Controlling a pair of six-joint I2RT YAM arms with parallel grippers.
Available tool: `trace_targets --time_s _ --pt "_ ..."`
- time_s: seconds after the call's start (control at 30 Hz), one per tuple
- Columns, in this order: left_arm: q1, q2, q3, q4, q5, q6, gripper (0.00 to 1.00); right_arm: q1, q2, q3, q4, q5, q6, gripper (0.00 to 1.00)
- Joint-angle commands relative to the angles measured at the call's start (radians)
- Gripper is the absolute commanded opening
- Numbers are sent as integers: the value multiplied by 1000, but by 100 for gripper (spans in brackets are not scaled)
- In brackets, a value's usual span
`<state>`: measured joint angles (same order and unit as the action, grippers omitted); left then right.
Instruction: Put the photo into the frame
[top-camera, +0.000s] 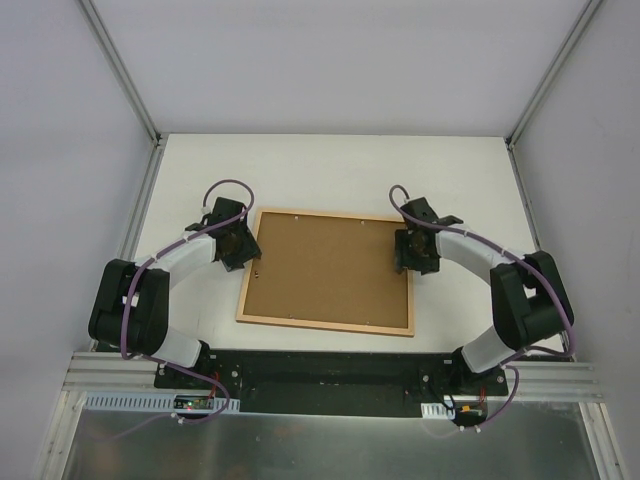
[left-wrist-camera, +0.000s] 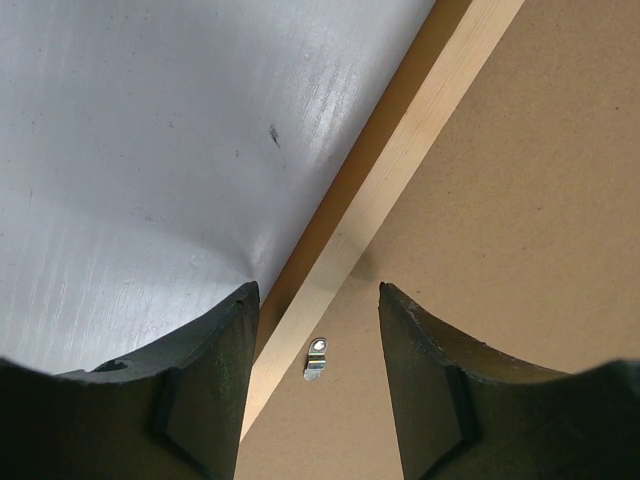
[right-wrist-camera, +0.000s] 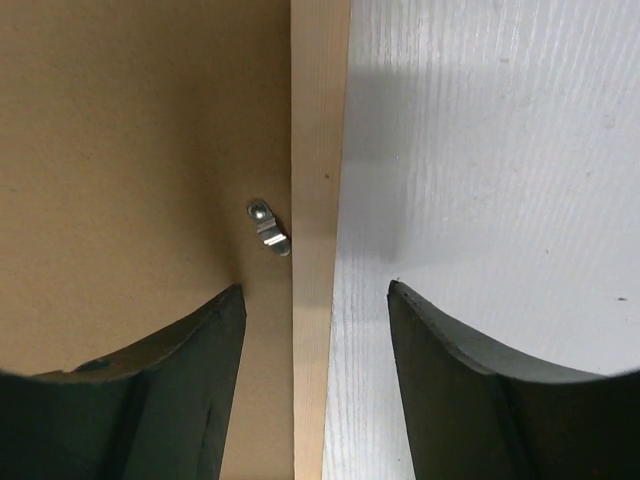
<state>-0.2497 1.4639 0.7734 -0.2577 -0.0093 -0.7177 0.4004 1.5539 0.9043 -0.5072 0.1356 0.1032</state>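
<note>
The frame (top-camera: 325, 275) lies face down in the middle of the white table, its brown fibreboard back up inside a thin pale wooden border. The photo is out of view. My left gripper (top-camera: 240, 250) hangs open over the frame's left edge. In the left wrist view its fingers (left-wrist-camera: 318, 290) straddle the border (left-wrist-camera: 400, 170) and a small metal clip (left-wrist-camera: 315, 358) without touching either. My right gripper (top-camera: 415, 255) hangs open over the right edge. Its fingers (right-wrist-camera: 315, 288) straddle the border (right-wrist-camera: 320, 120), with a metal clip (right-wrist-camera: 268, 228) just ahead on the back.
The white table (top-camera: 330, 165) is bounded by grey walls and metal posts at the back corners. A black base rail (top-camera: 330, 375) runs along the near edge below the frame.
</note>
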Motion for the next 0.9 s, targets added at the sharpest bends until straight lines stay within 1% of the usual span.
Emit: trace_targets --time_s 0.0,0.07,0.17,0.2,0.23,0.27,0.43,0.47,0.57,0.63,0.77,0.87 --pt "-6 -22 -10 11 -20 -8 49 -23 43 41 52 15 23 59" --pt "-5 -20 -8 11 -20 -6 49 -37 60 48 64 4 24 57" --pt "-5 -19 -6 11 -18 -6 49 -51 81 58 68 -8 21 51" --pt "-5 -19 -6 11 -17 -5 49 -55 83 56 70 -8 21 48" --pt "-5 -19 -6 11 -18 -5 49 -60 83 51 73 -13 21 43" --pt "-5 -16 -5 9 -18 -5 48 -64 83 45 79 -25 20 39" --pt "-6 -2 0 11 -6 -8 48 -72 87 30 91 -36 18 29" --pt "-5 -1 0 12 -4 -9 48 -77 90 30 91 -36 21 25" --pt "-6 -4 -3 15 2 -9 48 -86 97 30 95 -37 33 10" --pt "-6 -8 -3 15 5 -8 48 -87 103 36 95 -36 44 4" --pt "-19 -30 -5 14 8 -5 50 -91 113 56 79 -42 50 1" --pt "-45 -65 -17 6 -4 -6 51 -92 112 68 64 -36 46 1"
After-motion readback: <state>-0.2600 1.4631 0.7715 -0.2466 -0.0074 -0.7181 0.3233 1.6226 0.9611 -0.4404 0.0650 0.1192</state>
